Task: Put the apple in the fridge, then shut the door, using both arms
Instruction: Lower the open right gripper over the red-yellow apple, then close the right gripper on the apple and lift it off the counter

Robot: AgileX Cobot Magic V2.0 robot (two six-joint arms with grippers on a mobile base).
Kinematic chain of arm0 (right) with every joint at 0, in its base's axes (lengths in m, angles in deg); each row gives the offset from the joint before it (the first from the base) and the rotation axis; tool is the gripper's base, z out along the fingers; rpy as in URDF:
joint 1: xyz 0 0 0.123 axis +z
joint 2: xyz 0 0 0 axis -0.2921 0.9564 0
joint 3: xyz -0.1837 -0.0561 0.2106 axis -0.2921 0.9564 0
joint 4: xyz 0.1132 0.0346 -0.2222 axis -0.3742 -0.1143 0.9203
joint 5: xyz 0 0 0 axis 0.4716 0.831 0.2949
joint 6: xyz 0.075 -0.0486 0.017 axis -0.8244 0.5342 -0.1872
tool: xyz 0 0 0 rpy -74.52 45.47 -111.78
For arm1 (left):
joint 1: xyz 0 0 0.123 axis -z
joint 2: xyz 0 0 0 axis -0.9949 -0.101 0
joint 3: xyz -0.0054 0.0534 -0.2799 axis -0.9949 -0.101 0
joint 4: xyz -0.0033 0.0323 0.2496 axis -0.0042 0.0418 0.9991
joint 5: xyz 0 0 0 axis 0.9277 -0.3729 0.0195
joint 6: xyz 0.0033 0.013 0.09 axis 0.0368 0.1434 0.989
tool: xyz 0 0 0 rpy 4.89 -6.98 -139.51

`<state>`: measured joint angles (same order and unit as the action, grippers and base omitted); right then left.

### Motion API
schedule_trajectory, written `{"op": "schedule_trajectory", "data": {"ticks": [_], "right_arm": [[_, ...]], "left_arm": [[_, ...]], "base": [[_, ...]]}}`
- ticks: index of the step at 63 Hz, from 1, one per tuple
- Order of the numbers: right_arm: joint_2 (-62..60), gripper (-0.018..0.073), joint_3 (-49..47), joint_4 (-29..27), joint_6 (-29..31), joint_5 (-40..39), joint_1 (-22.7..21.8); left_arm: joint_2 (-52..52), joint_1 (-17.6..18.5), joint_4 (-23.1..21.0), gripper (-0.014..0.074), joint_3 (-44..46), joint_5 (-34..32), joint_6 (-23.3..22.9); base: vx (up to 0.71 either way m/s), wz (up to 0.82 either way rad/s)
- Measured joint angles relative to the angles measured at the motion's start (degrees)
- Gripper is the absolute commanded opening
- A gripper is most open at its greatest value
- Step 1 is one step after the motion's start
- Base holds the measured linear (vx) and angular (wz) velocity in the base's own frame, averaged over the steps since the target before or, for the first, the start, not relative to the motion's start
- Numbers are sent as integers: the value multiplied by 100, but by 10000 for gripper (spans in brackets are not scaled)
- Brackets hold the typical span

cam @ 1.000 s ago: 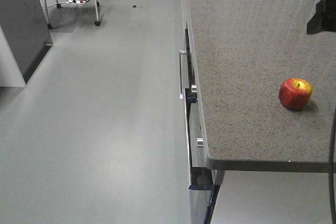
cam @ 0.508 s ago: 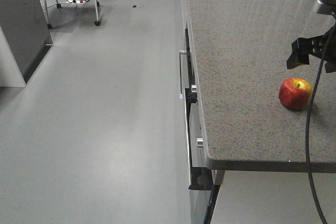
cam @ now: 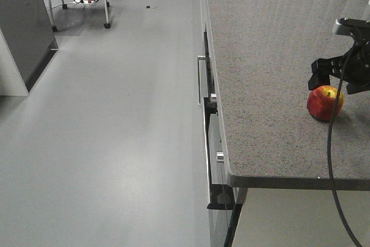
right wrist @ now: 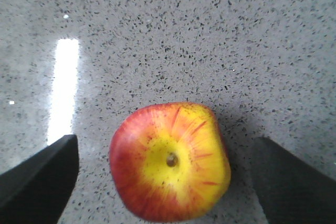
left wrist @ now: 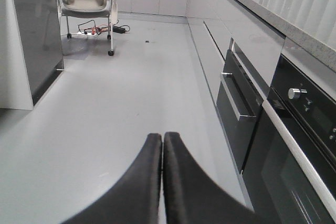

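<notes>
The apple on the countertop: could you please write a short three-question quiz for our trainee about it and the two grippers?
1. True or false: the right gripper is open, with a gap showing on either side of the apple.
2. Multiple choice: the apple rests on A) a plate, B) the speckled grey countertop, C) a tray.
3. Fill in the blank: in the left wrist view, the left gripper is ____ and holds nothing.

Key: 1 true; 2 B; 3 shut.
</notes>
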<state>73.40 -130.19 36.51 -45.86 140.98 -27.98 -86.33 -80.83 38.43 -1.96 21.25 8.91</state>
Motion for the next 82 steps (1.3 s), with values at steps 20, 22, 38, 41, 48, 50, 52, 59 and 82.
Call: {"op": "schedule_trajectory", "data": {"ticks": [20, 22, 38, 41, 48, 50, 52, 59, 82], "right_arm": [[494, 610, 0, 0, 0, -46, 0], [534, 601, 0, 0, 0, -46, 0], [605, 386, -4, 0, 4, -46, 0], [605, 321, -11, 0, 4, -41, 0], [558, 188, -11, -53, 25, 50, 0], [508, 155, -11, -144, 100, 89, 0], [455, 118, -11, -258, 175, 124, 0], [91, 22, -11, -930, 745, 221, 0], [-2372, -7, -50, -3201, 2201, 876, 0]], "left_arm": [[0, 0, 0, -6, 0, 0, 0], [0, 0, 0, -6, 0, 0, 0], [0, 0, 0, -6, 0, 0, 0], [0, 0, 0, -6, 0, 0, 0], [0, 0, 0, -6, 0, 0, 0], [0, 0, 0, -6, 0, 0, 0], [0, 0, 0, -6, 0, 0, 0], [0, 0, 0, -6, 0, 0, 0], [0, 0, 0, -6, 0, 0, 0]], "base": [[0, 0], [0, 0], [0, 0], [0, 0], [0, 0], [0, 0], [0, 0], [0, 0], [0, 0]]}}
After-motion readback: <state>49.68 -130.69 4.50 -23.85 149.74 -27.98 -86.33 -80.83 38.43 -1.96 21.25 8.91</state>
